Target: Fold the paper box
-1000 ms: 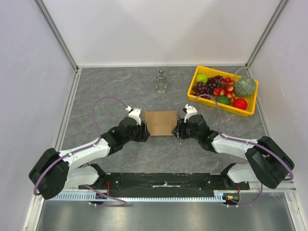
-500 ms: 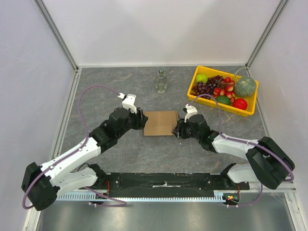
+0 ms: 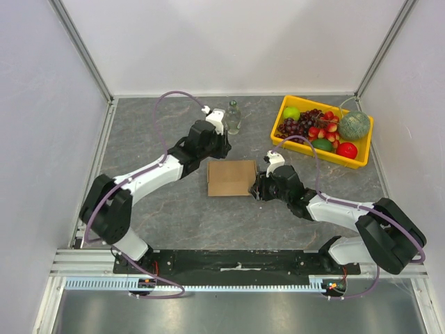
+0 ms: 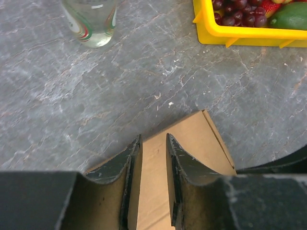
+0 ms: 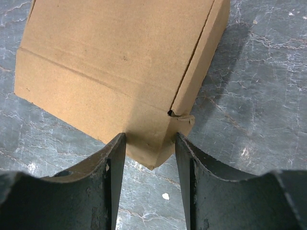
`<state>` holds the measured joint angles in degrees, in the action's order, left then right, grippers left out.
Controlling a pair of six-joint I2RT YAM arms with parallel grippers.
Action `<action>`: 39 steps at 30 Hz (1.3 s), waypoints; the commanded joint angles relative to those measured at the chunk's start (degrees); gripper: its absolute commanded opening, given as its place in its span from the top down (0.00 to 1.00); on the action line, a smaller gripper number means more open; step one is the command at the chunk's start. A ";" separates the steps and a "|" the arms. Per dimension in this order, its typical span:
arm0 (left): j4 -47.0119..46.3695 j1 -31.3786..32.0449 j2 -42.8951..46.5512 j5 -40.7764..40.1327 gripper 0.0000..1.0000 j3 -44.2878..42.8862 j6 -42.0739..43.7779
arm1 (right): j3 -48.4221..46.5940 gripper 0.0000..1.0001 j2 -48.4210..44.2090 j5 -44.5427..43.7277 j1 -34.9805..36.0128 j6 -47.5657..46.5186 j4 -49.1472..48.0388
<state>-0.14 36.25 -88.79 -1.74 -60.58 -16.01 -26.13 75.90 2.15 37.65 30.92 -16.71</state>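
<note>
The paper box (image 3: 231,178) is a closed brown cardboard carton lying flat on the grey table. My left gripper (image 3: 218,157) hovers over its far edge, jaws a narrow gap apart and holding nothing. In the left wrist view the box (image 4: 196,141) shows under and between the fingers (image 4: 130,160), with the gripper (image 4: 153,136) above it. My right gripper (image 3: 258,185) is at the box's right side. In the right wrist view a corner of the box (image 5: 120,57) sits wedged between the jaws of the gripper (image 5: 148,136), touching both fingertips.
A clear glass bottle (image 3: 233,117) stands just behind my left wrist and also shows in the left wrist view (image 4: 91,21). A yellow fruit tray (image 3: 314,152) sits at the back right, its corner showing in the left wrist view (image 4: 230,33).
My left arm has left the box's left edge and swung away and right to its far edge near the bottle. The right arm and the box have stayed put.
</note>
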 commanded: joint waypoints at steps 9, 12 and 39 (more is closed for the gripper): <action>-7.06 1.01 -9.90 6.31 0.70 -2.09 2.74 | -1.20 0.47 0.13 0.31 -0.30 -1.39 -2.10; -7.59 1.10 -11.22 6.31 0.70 -1.39 2.83 | -1.20 0.47 0.39 0.31 -0.38 -1.39 -2.10; -8.47 1.37 -16.41 6.04 0.72 -1.03 3.53 | 0.99 0.46 4.17 0.49 -0.30 -5.16 -7.72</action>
<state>-7.03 37.36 -103.81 3.62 -61.76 -14.85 -25.56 79.13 3.01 37.58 27.38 -21.45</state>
